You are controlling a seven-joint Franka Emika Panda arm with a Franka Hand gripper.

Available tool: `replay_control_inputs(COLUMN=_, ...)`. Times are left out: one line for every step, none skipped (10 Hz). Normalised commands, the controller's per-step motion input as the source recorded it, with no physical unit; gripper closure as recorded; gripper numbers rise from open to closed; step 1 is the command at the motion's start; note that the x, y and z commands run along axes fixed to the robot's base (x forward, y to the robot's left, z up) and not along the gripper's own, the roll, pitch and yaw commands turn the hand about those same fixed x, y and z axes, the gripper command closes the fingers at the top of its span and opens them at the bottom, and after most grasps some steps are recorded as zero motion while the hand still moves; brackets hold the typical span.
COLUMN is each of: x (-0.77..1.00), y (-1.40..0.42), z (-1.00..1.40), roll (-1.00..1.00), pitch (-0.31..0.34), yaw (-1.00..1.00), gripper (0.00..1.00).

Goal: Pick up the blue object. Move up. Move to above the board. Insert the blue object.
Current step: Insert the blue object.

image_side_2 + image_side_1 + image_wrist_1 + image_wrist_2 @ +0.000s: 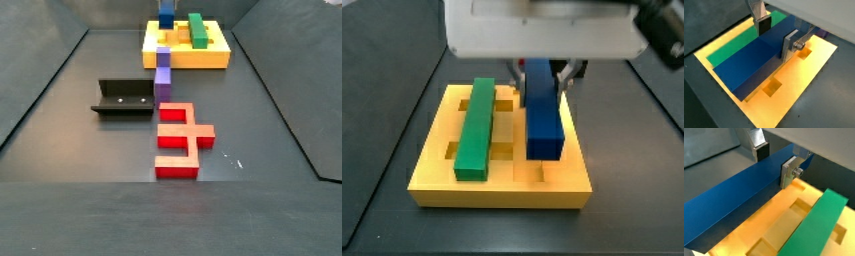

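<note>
The blue object (747, 65) (737, 198) is a long dark blue bar lying lengthwise over the yellow board (791, 85) (784, 213). My gripper (776, 41) (775, 168) is shut on the blue object near its far end, one silver finger (763, 25) on each long side. In a side view the bar (543, 110) runs along the right part of the board (502, 195), under the gripper (543, 72). In the other, it (166, 15) shows just above the board (187, 58). Whether it rests in a groove or hangs slightly above, I cannot tell.
A green bar (476, 125) (814, 225) lies in the board's neighbouring groove, parallel to the blue one. On the floor before the board lie a purple block (163, 75), the dark fixture (124, 97) and red pieces (178, 140).
</note>
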Motion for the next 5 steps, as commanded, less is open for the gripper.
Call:
replay_control_inputs(x=0.0, y=0.0, z=-0.47, roll=0.27, pitch=-0.01, yaw=0.35, gripper=1.0)
replay_control_inputs(x=0.0, y=0.0, z=-0.33, roll=0.21, pitch=0.0, yaw=0.19, gripper=1.0)
replay_control_inputs(x=0.0, y=0.0, z=-0.23, roll=0.09, pitch=0.0, yaw=0.04, gripper=1.0)
replay_control_inputs(x=0.0, y=0.0, z=-0.13, roll=0.0, pitch=0.0, yaw=0.0, gripper=1.0)
replay_control_inputs(x=0.0, y=0.01, z=-0.08, roll=0.0, pitch=0.0, yaw=-0.16, gripper=1.0)
